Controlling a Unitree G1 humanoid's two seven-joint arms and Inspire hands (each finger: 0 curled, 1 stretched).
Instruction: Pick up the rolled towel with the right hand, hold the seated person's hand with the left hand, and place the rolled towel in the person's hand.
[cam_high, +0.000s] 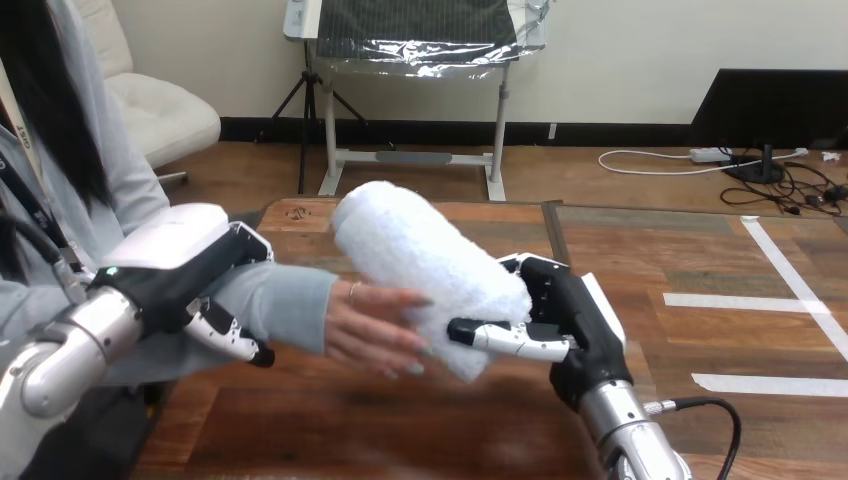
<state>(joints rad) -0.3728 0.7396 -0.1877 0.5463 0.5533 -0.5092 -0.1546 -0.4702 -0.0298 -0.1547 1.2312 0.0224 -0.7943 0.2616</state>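
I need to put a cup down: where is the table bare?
Bare wood lies right of the right robot hand, up to the white tape strips, and along the near part of the table, below the hands. The middle is crowded: rolled towel, the person's hand, left robot hand.

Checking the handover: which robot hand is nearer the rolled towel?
Right. The right hand grips the rolled towel at its lower end; the left hand is apart from it, curled round the person's forearm.

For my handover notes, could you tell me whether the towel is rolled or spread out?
Rolled: the towel forms a white cylinder, its lower end gripped by the right robot hand.
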